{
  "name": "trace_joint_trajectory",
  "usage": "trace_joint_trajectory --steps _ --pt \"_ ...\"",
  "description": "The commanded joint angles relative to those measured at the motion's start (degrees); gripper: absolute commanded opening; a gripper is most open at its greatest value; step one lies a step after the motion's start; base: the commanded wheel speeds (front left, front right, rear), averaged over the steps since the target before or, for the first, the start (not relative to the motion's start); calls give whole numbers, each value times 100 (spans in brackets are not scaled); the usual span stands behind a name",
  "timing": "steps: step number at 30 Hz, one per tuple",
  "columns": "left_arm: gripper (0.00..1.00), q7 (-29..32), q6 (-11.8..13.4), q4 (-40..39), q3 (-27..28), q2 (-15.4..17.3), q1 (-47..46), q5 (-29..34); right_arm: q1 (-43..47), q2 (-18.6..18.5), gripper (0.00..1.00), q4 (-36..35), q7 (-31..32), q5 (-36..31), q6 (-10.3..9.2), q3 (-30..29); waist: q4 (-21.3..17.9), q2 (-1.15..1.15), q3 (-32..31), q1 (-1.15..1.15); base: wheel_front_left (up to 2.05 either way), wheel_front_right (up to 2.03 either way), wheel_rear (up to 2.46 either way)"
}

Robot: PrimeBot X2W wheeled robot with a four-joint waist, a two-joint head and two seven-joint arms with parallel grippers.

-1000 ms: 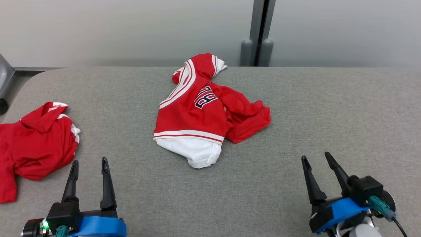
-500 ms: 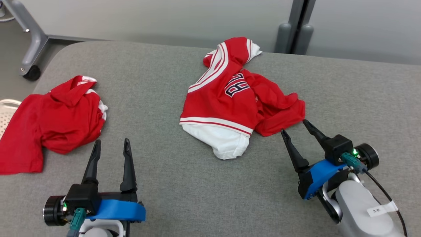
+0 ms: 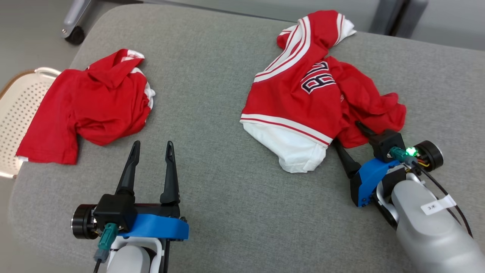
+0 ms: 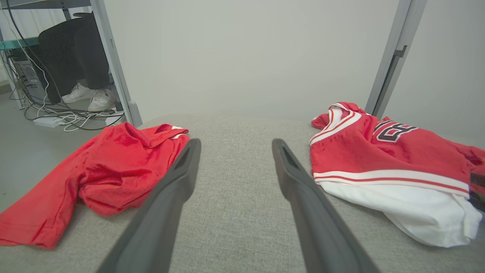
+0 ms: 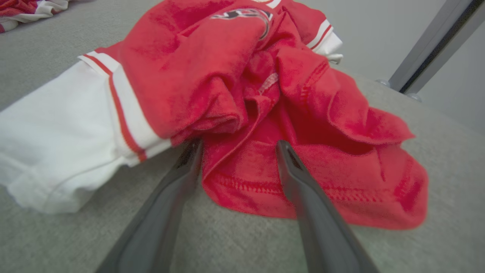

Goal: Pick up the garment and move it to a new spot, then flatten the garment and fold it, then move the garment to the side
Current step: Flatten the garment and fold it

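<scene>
Head view: saw a big grey bench [image 3: 227, 220] taking up nearly the whole frame. Spotted the garment [image 3: 299, 94], a red jersey with white stripes, a dark number and a white lower part, lying crumpled toward the far right of that bench, not flattened or folded yet. Noticed a second red shirt [image 3: 87, 106] bunched up well apart on the left, with one end reaching the bench's left edge, next to a white perforated thing [image 3: 19, 110].

Then the arms. Found the right pincer [image 3: 346, 132] wide open, gripping nothing, fingertips pushed right up against the near right edge of the garment. Checked the right wrist view and saw dark fingers [image 5: 303, 197] spread either side of a folded red hem, left tip tucked at the fold's edge beside the white part, right tip lying over the red cloth, jaws not squeezed together.

Found the left pincer [image 3: 152, 144] also spread open and empty, over bare bench between the two shirts, touching neither.

Caught smaller stuff in the left wrist view too: somebody's legs [image 4: 68, 53] in dark trousers, white sneakers [image 4: 93, 99], plus a tangle of cables [image 4: 68, 117] on the floor off to the far left.
</scene>
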Motion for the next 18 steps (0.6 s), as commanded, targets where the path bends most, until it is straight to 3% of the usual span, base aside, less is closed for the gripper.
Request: trace_joint_trajectory --steps 1,8,9,10,14,18 --pt "100 -16 41 -20 -46 -5 -98 -29 -155 -47 100 95 -16 1 1 31 123 -2 120 -1 0 0 0" --pt "100 -17 114 -11 -175 -6 -165 -105 -521 59 100 646 -8 34 1 158 214 -2 189 -1 0 0 0" --pt "100 -17 124 -5 -186 -6 -167 -111 -548 81 45 756 -5 54 1 181 216 -2 187 -1 0 0 0" --pt "100 -17 135 4 -197 -5 -165 -110 -572 110 0 876 -4 83 1 227 214 -2 182 -1 0 0 0" --pt "100 -17 138 36 -200 -6 -125 -99 -611 129 0 961 -3 221 1 308 130 -2 139 -1 0 0 0" --pt "100 -17 114 77 -154 -6 -65 -51 -335 19 0 572 -8 352 1 355 -54 -2 16 -1 0 0 0"
